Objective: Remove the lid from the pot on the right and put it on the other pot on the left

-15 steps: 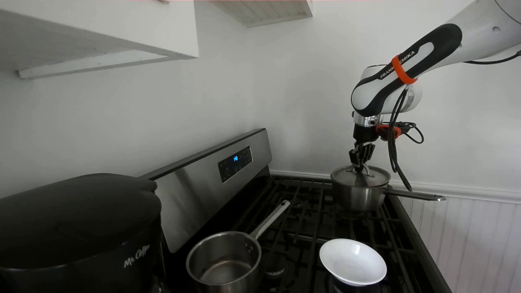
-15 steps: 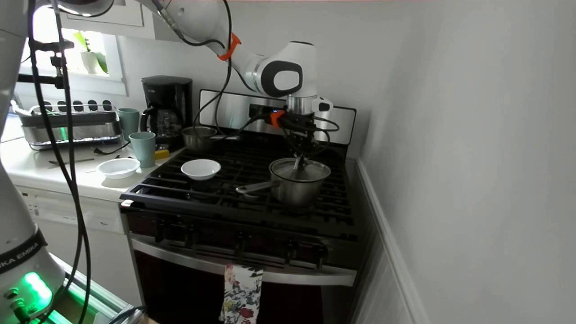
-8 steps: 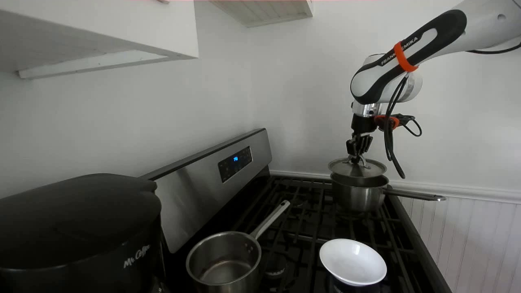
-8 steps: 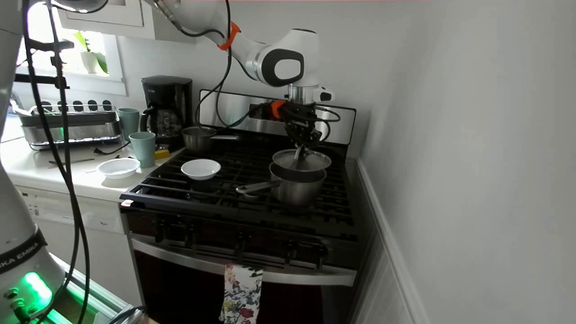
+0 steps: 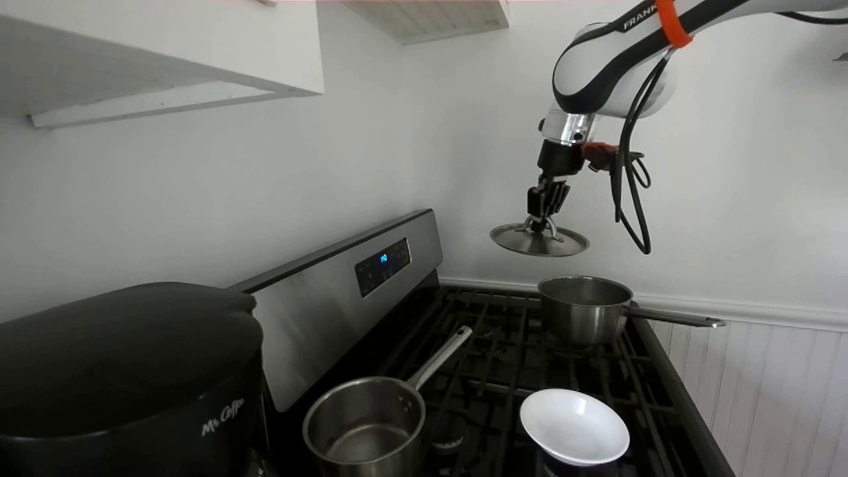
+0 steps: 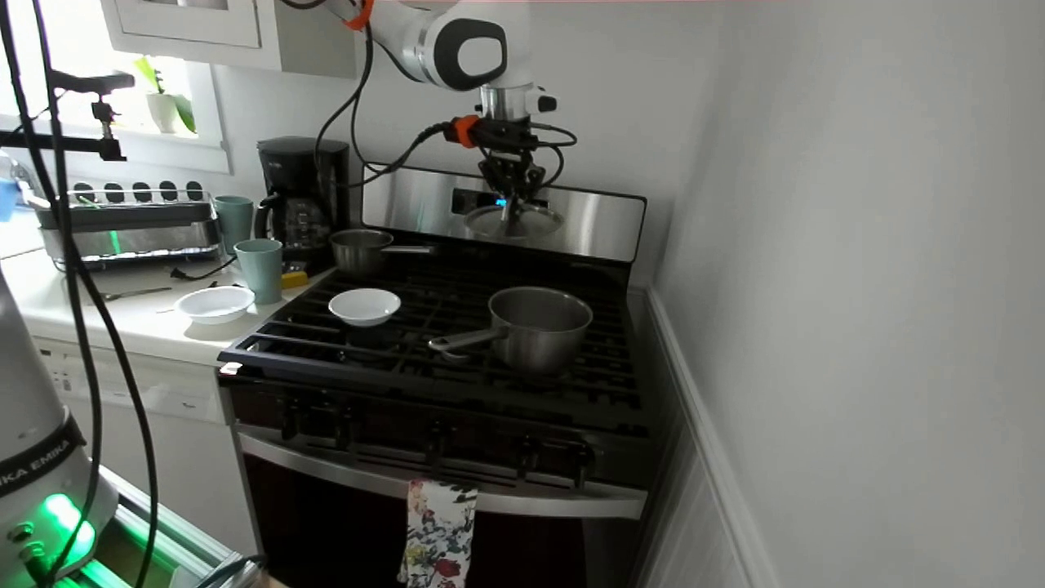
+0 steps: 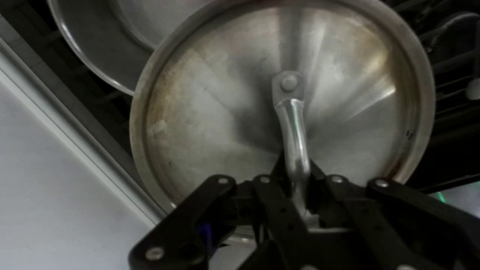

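Observation:
My gripper (image 5: pixel 540 220) is shut on the arched handle of the round steel lid (image 5: pixel 543 248) and holds it in the air. In the wrist view the fingers (image 7: pixel 296 180) close around the handle, and the lid (image 7: pixel 221 112) fills the middle. In both exterior views the lid, slightly tilted, is above and towards the back panel from the right pot (image 5: pixel 583 321), which is open; this pot (image 6: pixel 543 339) also shows in the wrist view (image 7: pixel 101 48), partly under the lid. The left pot (image 5: pixel 364 424), smaller and open, stands at the stove's far left (image 6: pixel 357 255).
A white bowl (image 5: pixel 575 424) sits on the stove grates (image 6: pixel 441 286) between the pots. A black coffee maker (image 6: pixel 304 188) stands beside the left pot. The stove's back panel (image 6: pixel 596 224) rises behind the lid. A cabinet (image 5: pixel 165 53) hangs above. A wall borders the right side.
The lid was on the right pot, then slightly above it. Now my gripper has raised it well clear and moved it towards the back panel and left. Both pots and the bowl have stayed put.

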